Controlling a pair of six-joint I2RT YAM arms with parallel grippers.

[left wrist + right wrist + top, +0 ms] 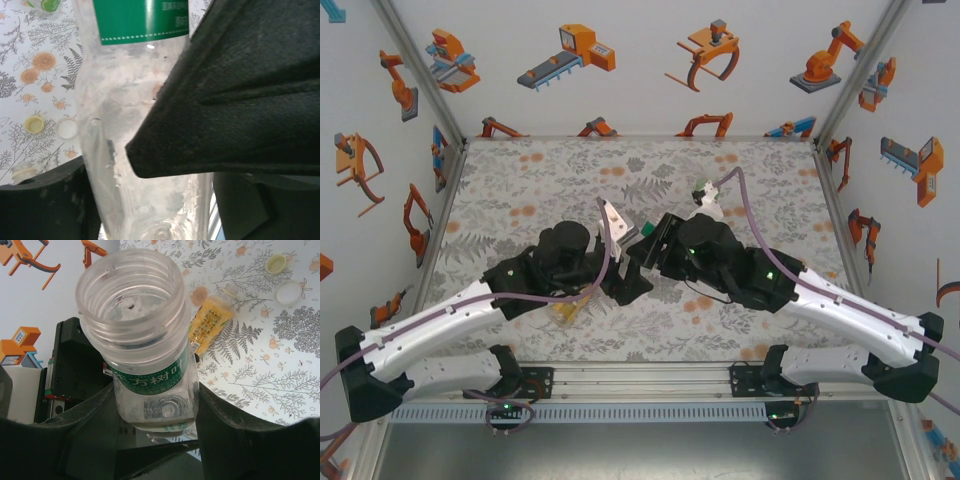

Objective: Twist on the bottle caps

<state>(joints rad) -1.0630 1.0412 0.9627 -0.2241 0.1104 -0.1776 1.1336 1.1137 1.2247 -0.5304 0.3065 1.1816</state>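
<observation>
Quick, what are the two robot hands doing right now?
Left gripper: jaws around the clear bottle; grip cannot be told.
Right gripper: closed, holding the clear bottle.

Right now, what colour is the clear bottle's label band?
Green label on clear bottle; best in left wrist view.

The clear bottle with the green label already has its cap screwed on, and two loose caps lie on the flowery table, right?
No: the clear bottle has no cap; the right wrist view shows its open mouth. The yellow cap and white cap do lie on the table.
</observation>
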